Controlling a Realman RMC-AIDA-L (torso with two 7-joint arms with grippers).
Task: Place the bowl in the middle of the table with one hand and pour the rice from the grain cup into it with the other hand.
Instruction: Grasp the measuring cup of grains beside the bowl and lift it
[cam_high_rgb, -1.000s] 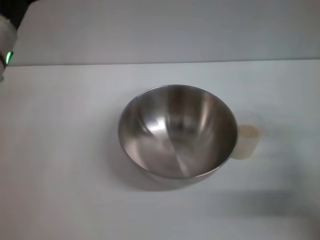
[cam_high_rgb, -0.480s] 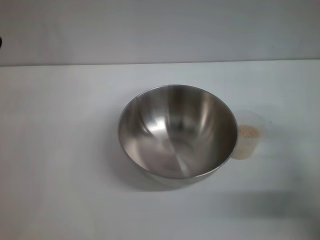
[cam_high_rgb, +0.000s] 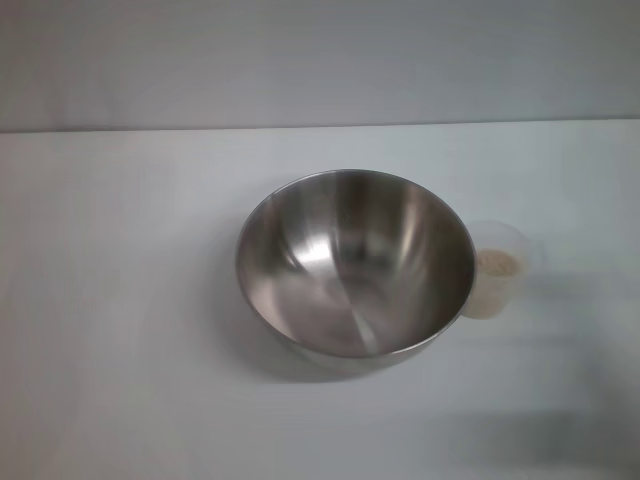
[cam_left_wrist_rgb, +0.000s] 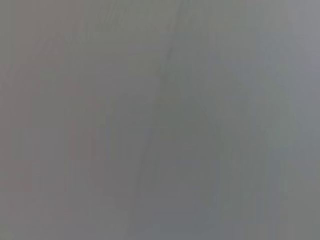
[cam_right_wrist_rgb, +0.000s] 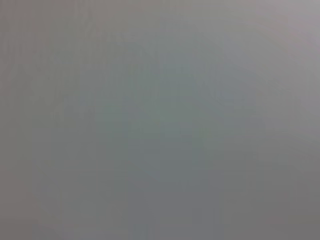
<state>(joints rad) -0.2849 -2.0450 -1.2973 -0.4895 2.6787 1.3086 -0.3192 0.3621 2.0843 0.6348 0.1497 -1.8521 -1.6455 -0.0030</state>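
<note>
Two items sitting on worktop (cam_high_rgb: 120, 300) | bowl (cam_high_rgb: 354, 262) centre | cup (cam_high_rgb: 497, 270) touching its right, holding rice (cam_high_rgb: 497, 263) | both end effectors showing nowhere, both partly open

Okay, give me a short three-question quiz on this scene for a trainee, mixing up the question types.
1. True or false: the large round stainless-steel bowl already holds the off-white rice.
2. On which of the robot's sides of the bowl does the small transparent plastic grain cup stand? A) left B) right C) in front, nearer the robot
3. Fill in: in the head view, the number of grippers seen over the plain white table is ____.

Key
1. False: the bowl is empty and the rice sits in the cup.
2. B: the cup stands upright, close against the bowl's right rim.
3. Zero.
</note>
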